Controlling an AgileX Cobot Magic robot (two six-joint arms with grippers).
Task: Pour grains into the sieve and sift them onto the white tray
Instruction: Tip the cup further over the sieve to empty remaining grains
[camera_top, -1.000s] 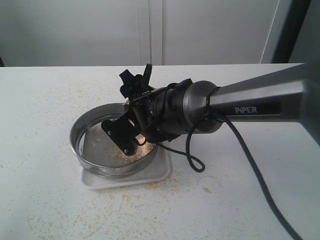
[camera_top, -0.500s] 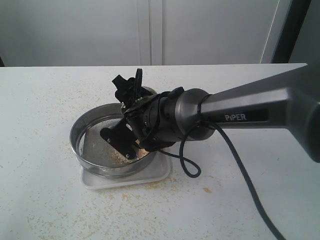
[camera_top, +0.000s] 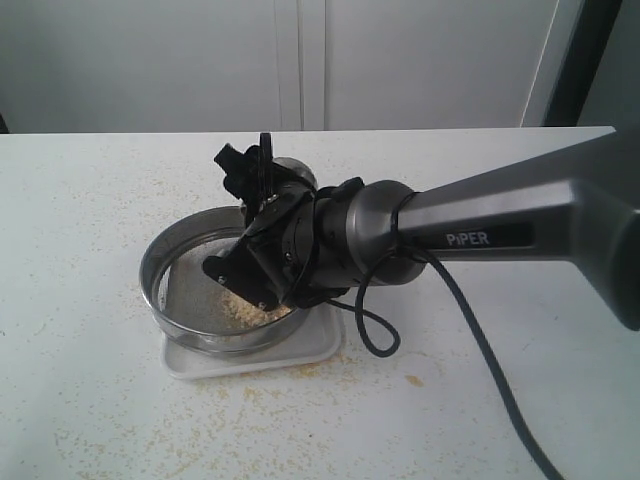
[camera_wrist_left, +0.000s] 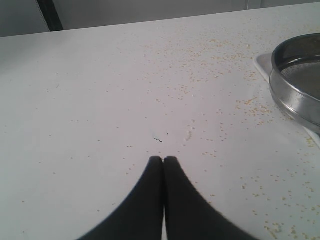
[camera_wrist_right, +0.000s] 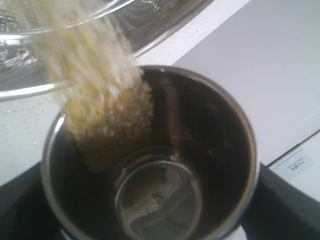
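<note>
The sieve (camera_top: 165, 262) rests on the white tray (camera_top: 322, 350) near the table's middle. My right gripper (camera_top: 262, 182) reaches over it from the right, shut on a steel cup (camera_wrist_right: 220, 130) that is tipped mouth-down toward the mesh. In the right wrist view, grains (camera_wrist_right: 95, 95) stream out over the cup's lip into the sieve (camera_wrist_right: 30, 80). A golden heap of grains (camera_top: 245, 310) lies on the mesh under the wrist. My left gripper (camera_wrist_left: 163, 160) hovers shut and empty over bare table, with the sieve (camera_wrist_left: 292, 95) and a tray corner (camera_wrist_left: 261, 61) off to one side.
Loose grains are scattered over the white tabletop (camera_top: 90, 400) around the tray. The right arm's black cable (camera_top: 375, 335) loops down beside the tray. A pale wall stands behind the table's far edge.
The right arm has stayed over the sieve and tipped the cup further. The left gripper has stayed shut.
</note>
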